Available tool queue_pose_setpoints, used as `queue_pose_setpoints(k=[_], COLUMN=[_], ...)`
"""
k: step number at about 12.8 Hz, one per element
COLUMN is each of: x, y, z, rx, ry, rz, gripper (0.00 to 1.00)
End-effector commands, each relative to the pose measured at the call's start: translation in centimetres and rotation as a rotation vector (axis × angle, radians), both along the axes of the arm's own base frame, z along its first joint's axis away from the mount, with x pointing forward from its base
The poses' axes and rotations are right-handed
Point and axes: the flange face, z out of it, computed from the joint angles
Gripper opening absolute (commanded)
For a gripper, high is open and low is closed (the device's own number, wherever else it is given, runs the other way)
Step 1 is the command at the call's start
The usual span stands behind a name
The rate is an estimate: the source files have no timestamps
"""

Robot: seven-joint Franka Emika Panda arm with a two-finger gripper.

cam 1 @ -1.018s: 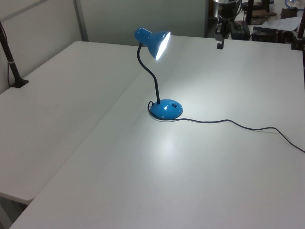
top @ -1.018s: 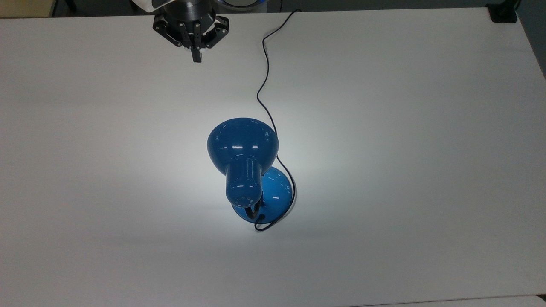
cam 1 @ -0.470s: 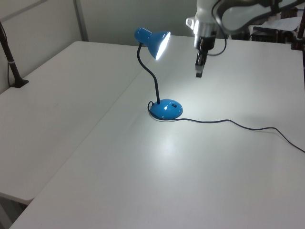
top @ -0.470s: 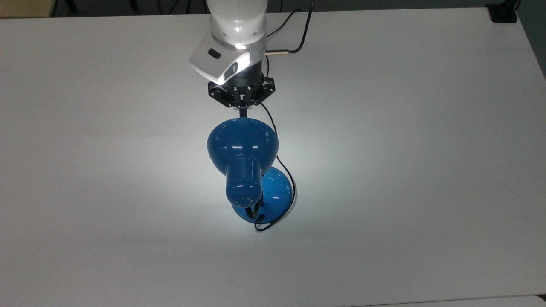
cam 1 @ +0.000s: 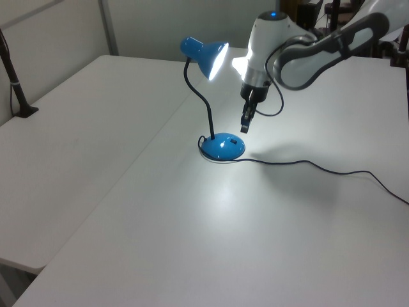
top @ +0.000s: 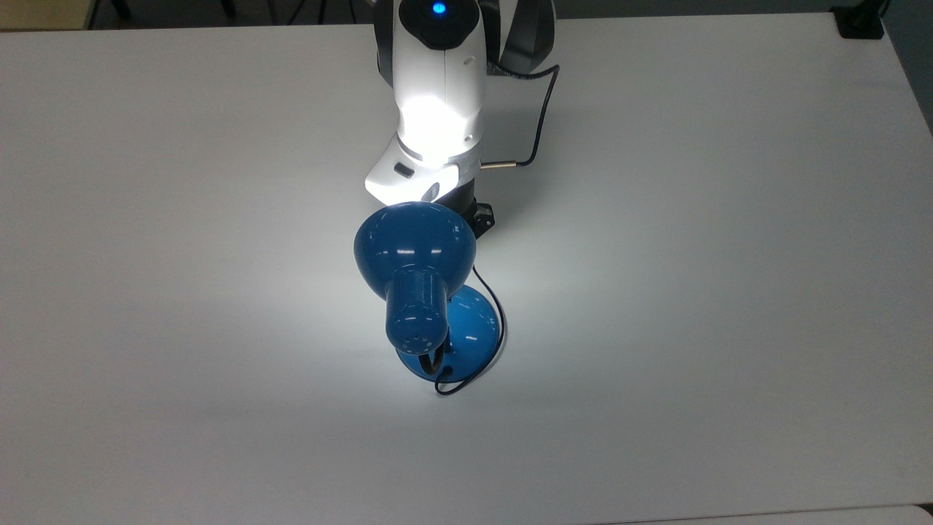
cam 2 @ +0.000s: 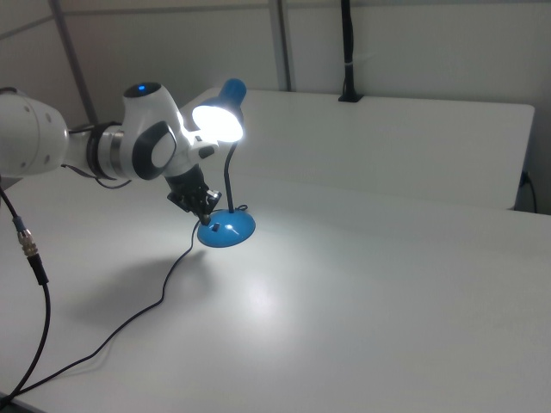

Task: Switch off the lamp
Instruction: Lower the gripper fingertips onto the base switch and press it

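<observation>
I have the blue desk lamp standing near the middle of the white tabletop, its bulb lit and throwing a bright pool across the surface. In the left view my hand hangs just above the lamp's round base, on the left view's right side of the gooseneck. The fingers look drawn close together, nothing between them. The right view puts the hand right at the base's edge. The thin black cord trails off across the tabletop.
</observation>
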Motion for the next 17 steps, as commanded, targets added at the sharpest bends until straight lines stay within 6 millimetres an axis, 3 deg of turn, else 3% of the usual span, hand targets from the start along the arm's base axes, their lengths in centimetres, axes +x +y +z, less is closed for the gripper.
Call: queue_pose_setpoints(k=[1,9,14,17], x=[0.9,2.2,1.8,1.6], y=[0.4,0.5,1.0,1.1], z=[-1.4,-3.1,-4.1,-5.8], rx=[0.003,0.004,-0.001,-0.005], ry=[-0.055,-0.066,-0.042,-0.014], rz=[-0.006,-0.007,0.002,0.002], gripper=[0.00,0.00,0.00,0.00])
